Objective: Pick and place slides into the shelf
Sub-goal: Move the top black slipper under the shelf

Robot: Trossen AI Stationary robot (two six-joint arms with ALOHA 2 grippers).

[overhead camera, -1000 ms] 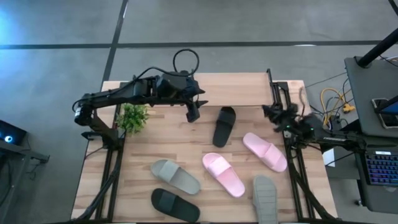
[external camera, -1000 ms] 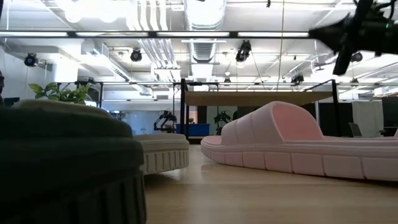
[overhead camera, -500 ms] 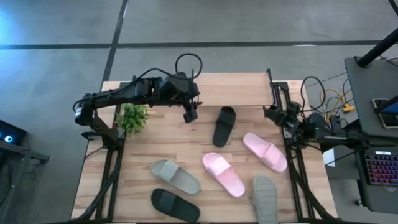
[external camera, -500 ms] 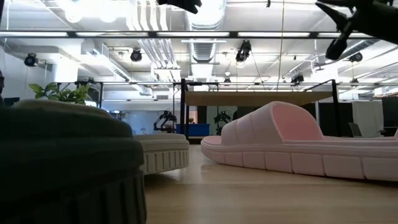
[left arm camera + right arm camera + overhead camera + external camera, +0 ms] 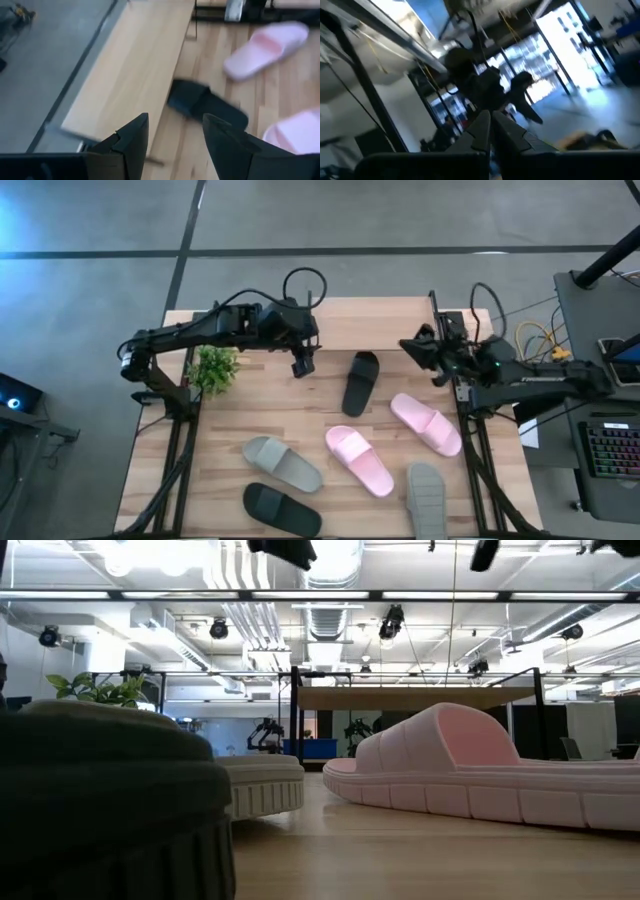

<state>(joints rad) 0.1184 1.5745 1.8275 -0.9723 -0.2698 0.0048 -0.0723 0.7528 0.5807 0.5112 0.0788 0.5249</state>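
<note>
Six slides lie sole-down on the table: a black one [image 5: 360,380] near the shelf, two pink ones [image 5: 425,423] [image 5: 358,460], two grey ones [image 5: 282,463] [image 5: 425,498] and a second black one [image 5: 283,508] at the near edge. The shelf [image 5: 380,325], a light plank, stands along the far edge. My left gripper [image 5: 300,365] hangs open and empty above the table, left of the black slide [image 5: 207,102] and near the shelf's plank [image 5: 135,75]. My right gripper [image 5: 408,346] is shut and empty, raised near the shelf's right end.
A small green plant [image 5: 213,367] stands at the table's left under my left arm. A desk with a keyboard and cables [image 5: 600,380] stands beyond the table's right edge. Bare wood shows between the plant and the grey slide.
My right gripper has risen from its low place at the table's right edge and swung toward the shelf's right end, staying shut. My left gripper has tipped downward a little, staying open. No slide has moved.
</note>
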